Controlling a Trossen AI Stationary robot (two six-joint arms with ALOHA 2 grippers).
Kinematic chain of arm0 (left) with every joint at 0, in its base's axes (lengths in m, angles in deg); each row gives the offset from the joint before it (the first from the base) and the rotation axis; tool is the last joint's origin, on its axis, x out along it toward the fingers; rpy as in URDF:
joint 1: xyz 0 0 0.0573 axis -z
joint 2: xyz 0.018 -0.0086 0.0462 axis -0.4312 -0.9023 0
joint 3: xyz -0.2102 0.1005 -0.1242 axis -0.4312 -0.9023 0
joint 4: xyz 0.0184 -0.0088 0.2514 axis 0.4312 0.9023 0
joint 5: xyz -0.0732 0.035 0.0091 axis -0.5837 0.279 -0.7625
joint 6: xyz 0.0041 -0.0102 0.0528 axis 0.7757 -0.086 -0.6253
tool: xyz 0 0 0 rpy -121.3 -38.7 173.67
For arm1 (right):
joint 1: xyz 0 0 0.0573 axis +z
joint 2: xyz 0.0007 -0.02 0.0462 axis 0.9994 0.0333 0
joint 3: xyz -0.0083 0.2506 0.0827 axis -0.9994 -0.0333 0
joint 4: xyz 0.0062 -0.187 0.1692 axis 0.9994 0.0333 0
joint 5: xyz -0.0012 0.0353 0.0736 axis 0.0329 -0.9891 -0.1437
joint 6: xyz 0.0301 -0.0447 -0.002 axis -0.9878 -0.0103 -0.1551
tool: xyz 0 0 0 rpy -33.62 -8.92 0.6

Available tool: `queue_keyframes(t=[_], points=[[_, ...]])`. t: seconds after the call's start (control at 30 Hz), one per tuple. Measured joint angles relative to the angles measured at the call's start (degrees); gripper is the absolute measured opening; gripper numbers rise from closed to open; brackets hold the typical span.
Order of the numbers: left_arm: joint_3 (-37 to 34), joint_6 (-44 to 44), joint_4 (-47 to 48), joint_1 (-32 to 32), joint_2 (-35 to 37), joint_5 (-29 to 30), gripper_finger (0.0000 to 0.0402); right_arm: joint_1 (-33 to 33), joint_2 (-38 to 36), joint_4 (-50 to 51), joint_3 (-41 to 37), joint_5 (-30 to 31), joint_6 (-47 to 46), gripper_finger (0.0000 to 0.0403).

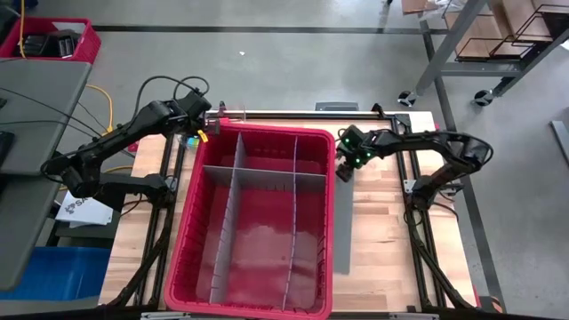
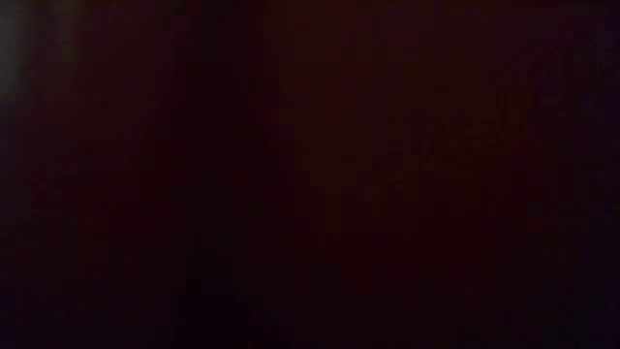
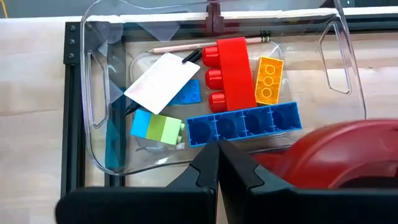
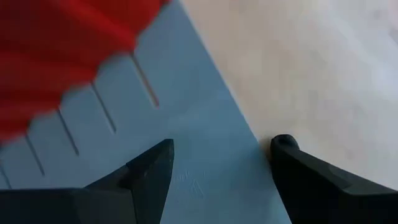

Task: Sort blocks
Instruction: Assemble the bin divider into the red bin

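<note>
Left gripper [image 3: 217,163] pinched closed, empty, above clear tray [image 3: 93,124] of blocks [image 3: 242,121]; right gripper [image 4: 221,165] spread wide, empty, over grey slotted sheet [image 4: 205,137] beside red bin [image 1: 258,222].

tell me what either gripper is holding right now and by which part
Nothing is held. The left gripper is shut empty above the clear tray of blocks; the right gripper is open over a grey divider sheet.

You have five blocks [image 3: 243,122] in one clear tray [image 3: 96,106]: one red, two blue, one orange, one blue-green. One white card [image 3: 160,79], one pencil [image 3: 180,46], one red bin [image 1: 258,213].
</note>
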Motion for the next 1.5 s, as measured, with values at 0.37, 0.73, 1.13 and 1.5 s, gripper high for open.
queue_keyframes(t=[0.37,0.73,1.13,1.5], points=[[0.0,2.0,0.3,0.0,0.6,0.9,0.0,10.1,-0.2,4.3,0.0,0.9,-4.7,0.0252],[0.0,2.1,-1.9,-0.4,6.8,1.8,0.0,23.7,-0.5,9.2,-0.3,3.5,-12.2,0.0252],[0.0,3.7,-4.4,-0.4,13.3,1.2,0.0,39.0,-1.9,13.4,-0.5,3.6,-23.4,0.0252],[-0.6,4.5,-7.4,0.6,5.9,-5.2,0.0,37.1,-8.1,12.8,-4.9,1.1,-32.2,0.0251]])
